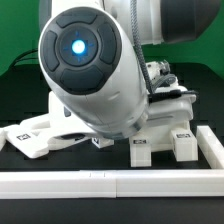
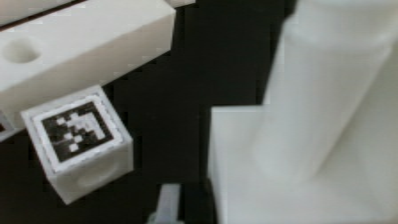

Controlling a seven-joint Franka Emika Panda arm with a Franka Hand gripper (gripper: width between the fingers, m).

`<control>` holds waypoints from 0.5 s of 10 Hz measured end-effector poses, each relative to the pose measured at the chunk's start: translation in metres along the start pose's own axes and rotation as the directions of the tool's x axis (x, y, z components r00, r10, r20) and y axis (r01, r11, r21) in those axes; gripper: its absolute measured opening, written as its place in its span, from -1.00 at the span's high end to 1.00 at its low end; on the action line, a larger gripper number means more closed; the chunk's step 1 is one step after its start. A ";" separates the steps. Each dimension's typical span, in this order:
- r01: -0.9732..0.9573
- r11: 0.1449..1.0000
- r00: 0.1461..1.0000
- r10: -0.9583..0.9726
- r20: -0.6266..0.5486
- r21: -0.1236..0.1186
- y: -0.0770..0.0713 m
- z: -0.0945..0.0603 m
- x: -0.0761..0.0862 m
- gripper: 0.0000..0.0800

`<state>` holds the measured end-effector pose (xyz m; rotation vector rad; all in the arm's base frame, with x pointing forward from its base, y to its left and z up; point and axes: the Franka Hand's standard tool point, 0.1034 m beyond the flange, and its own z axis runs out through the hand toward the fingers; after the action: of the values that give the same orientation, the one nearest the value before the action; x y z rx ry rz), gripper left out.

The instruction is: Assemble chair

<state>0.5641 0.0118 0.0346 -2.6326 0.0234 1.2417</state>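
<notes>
The chair is in loose white parts. In the wrist view, a large white part with a thick round post [image 2: 329, 90] fills one side, very close to the camera. A small block with a square marker tag [image 2: 79, 132] lies on the black table beside a bigger white block with a round hole [image 2: 71, 45]. One fingertip [image 2: 167, 205] shows next to the large part's edge, with a dark gap between them; the other finger is hidden. In the exterior view the arm's body hides most of my gripper [image 1: 160, 75], which hangs over tagged white chair parts [image 1: 160, 140].
A tagged white chair part lies at the exterior view's left. A long plain white border rail [image 1: 110, 185] runs along the front and up the right side [image 1: 214, 150]. The arm's big round joint [image 1: 85, 60] blocks the middle of the exterior view.
</notes>
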 end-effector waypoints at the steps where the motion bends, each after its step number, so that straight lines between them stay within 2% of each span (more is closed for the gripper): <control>1: 0.004 1.000 1.000 -0.004 0.001 -0.009 -0.006 0.001 0.002 0.92; 3: 0.014 1.000 1.000 -0.014 -0.014 -0.021 -0.014 0.001 0.005 0.92; 5: 0.016 1.000 1.000 -0.017 -0.013 -0.021 -0.014 0.002 0.005 0.92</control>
<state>0.5677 0.0264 0.0322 -2.6536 -0.0094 1.2264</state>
